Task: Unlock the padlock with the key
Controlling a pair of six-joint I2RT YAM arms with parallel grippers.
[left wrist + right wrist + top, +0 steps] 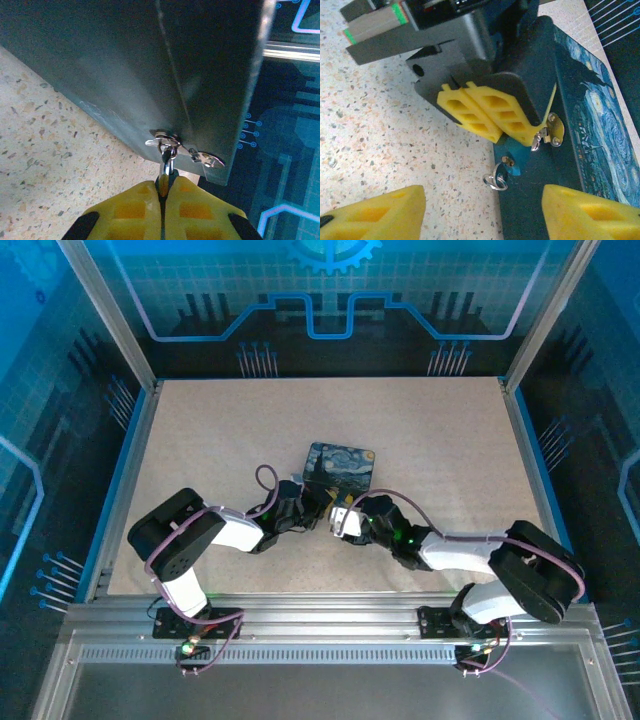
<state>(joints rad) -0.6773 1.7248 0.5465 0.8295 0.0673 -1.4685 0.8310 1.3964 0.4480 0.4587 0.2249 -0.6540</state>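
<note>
left claw (164, 192) clamped on padlock (165, 169) at the tin (340, 465) hasp (210, 160), pinning it steady for unlocking | key (506, 161) on its ring (495, 181) against tin wall, middle of tabletop (200, 440) | right claw (484, 214) open, straddling key, likely lining up a pinch

Place: I am driving a robotics lab cell.
Enclosure: aluminium frame posts (106, 310) and blue circuit-print panels (330, 290) wall it in.
Surface: speckled test surface (430, 440) with a blue border.
Mounting: left arm (230, 532) and right arm (460, 550) bolt onto a slotted aluminium rail (320, 625).
</note>
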